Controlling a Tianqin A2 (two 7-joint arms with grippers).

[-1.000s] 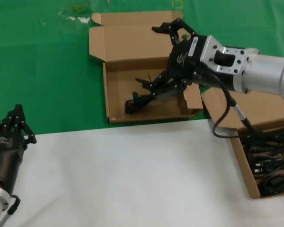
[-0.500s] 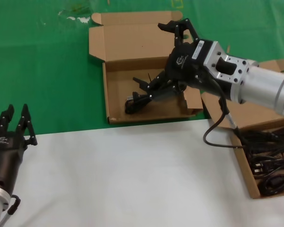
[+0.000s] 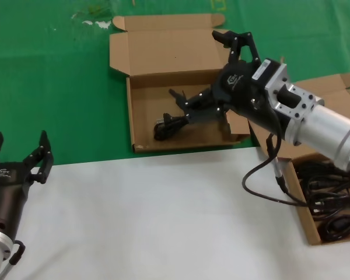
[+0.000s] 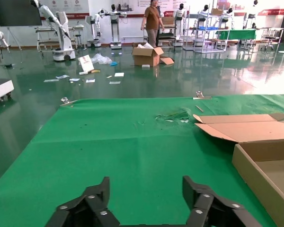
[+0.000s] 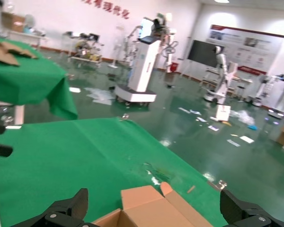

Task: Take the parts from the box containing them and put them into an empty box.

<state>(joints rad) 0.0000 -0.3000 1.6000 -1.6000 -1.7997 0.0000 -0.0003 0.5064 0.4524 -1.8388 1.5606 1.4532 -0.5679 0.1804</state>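
The table (image 3: 58, 76) is covered in green cloth at the far side and white at the near side, and everything here is placed against the empty box (image 3: 141, 119), which lies open on the green just beyond the white edge with its lid folded back away from the robot. To the right of the empty box, partly on the white, sits the box containing them (image 3: 297, 201), with a tangle of the parts (image 3: 335, 204) filling it. Over the right half of the empty box hangs the right tool (image 3: 213, 70), its fingers spread wide and gripping nothing; one finger hovers well above the box interior, another points up past the lid. On the floor of the empty box, near its middle, lies one black cord bundle (image 3: 170, 125), just below and left of that lower finger and apparently free of it. Well to the left of the empty box and nearer the robot, the left tool (image 3: 18, 160) waits with its fingers also splayed over the green cloth. The cords look light, soft and rubbery: a bundle should flop and sag, so the tied middle of the coil seems the best hold, since a grip on a loose loop or plug could let it unravel or snag neighbours.
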